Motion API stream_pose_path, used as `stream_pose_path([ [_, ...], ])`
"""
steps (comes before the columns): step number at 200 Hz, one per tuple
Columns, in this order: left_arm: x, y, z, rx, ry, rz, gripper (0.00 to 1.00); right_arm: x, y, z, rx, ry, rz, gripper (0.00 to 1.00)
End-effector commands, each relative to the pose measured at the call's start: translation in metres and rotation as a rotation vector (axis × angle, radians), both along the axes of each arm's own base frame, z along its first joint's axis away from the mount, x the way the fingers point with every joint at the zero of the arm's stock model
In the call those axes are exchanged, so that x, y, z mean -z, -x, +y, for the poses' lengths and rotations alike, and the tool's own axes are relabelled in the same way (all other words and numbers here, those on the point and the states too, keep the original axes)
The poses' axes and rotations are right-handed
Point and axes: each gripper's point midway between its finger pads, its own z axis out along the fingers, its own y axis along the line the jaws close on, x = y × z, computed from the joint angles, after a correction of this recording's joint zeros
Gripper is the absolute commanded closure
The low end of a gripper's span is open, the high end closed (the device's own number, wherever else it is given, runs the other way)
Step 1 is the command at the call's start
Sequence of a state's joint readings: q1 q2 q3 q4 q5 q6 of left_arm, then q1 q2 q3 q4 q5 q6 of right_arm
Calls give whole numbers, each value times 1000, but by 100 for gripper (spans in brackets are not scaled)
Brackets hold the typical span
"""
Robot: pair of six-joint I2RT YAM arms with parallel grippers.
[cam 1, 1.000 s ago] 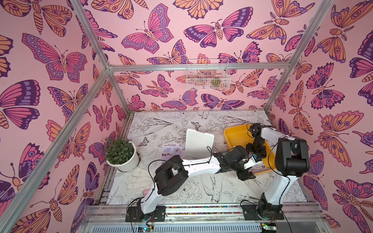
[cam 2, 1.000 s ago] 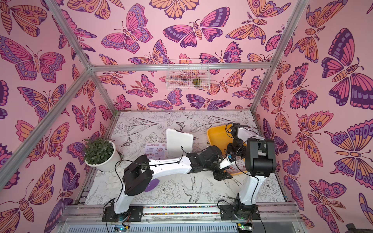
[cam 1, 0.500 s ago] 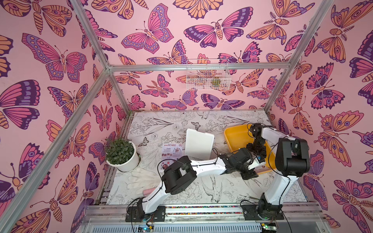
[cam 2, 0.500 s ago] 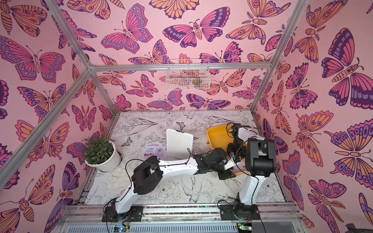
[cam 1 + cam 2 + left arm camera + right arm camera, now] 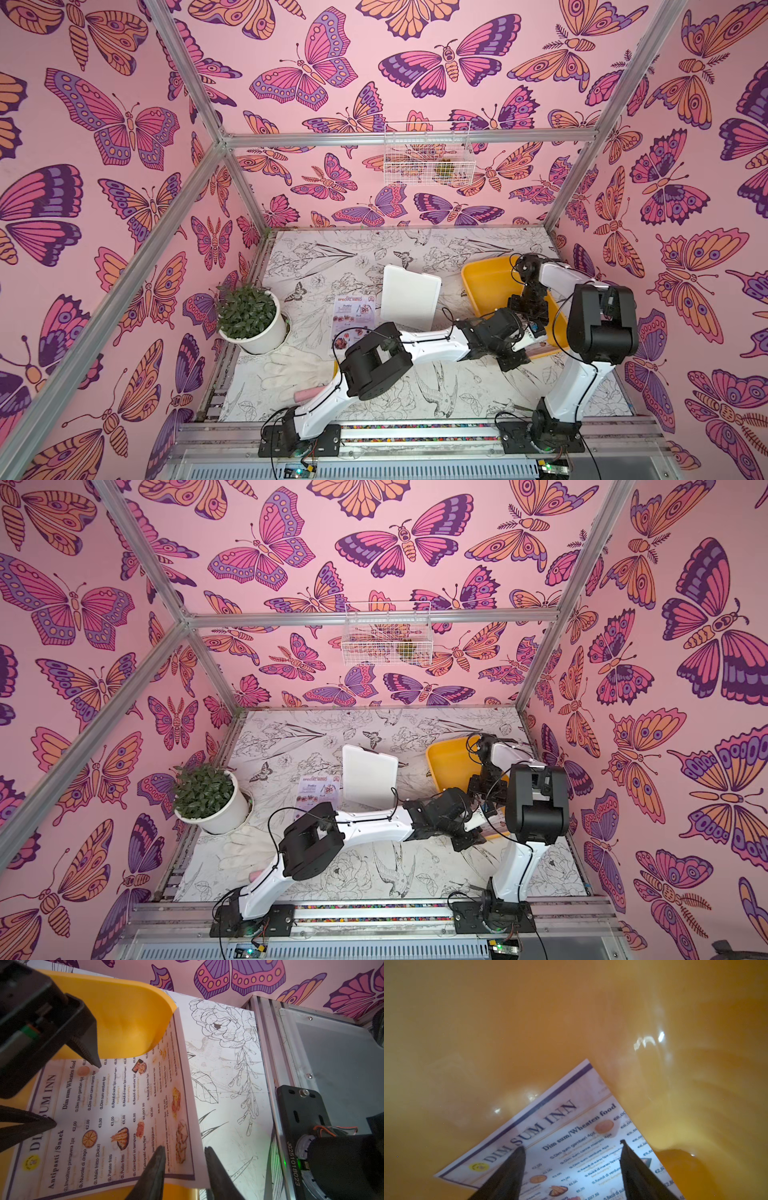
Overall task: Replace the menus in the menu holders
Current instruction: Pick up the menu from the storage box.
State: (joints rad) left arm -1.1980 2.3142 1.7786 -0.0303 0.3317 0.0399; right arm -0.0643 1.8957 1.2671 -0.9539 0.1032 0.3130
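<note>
The white "DIM SUM INN" menu (image 5: 124,1105) (image 5: 571,1126) lies printed side up in the yellow tray (image 5: 486,286) (image 5: 446,762), one corner hanging over the tray's near rim. My left gripper (image 5: 186,1164) (image 5: 525,351) straddles that corner, one finger over the print and one beyond the paper's edge, with a gap still between them. My right gripper (image 5: 571,1147) (image 5: 75,1095) stands open, fingertips down on or just above the same sheet. The pink "SPECIAL MENU" (image 5: 355,316) (image 5: 318,796) lies flat on the table. Beside it stands the menu holder (image 5: 409,305) (image 5: 368,777), a white upright panel.
A potted plant (image 5: 249,316) stands at the table's left edge, with a white glove (image 5: 295,365) lying in front of it. A wire basket (image 5: 428,153) hangs on the back wall. The right arm's base (image 5: 301,1115) sits on the front rail close to the tray.
My left arm has stretched further right to the tray's near rim, and its jaws have narrowed round the menu's corner. The right arm has hardly moved.
</note>
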Motion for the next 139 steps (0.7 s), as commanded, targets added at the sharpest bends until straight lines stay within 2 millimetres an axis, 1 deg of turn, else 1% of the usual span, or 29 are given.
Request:
stream_pose_path([
  [1,-3,-1,-4,-4,7,0,68,-1,0,-4,5,5,12,27],
  [15,-6,0,-4,-1,13,4,68,0,0,-4,4,3,12,27],
  [27,-11,1,-4,4,21,7,64,1,0,-4,5,3,15,27],
  [38,-16,1,-4,5,30,9,62,1,0,-4,3,0,12,27],
  [51,-20,1,-5,5,37,5,64,1,0,-4,3,3,11,27],
  [89,-19,-1,-5,-7,36,-7,67,0,-1,-4,2,-2,10,28],
  [107,-19,-2,-5,-13,39,-3,67,1,-1,-3,2,-4,9,28],
  [139,-25,-2,-6,-15,58,-1,65,2,0,-4,2,-4,10,29],
])
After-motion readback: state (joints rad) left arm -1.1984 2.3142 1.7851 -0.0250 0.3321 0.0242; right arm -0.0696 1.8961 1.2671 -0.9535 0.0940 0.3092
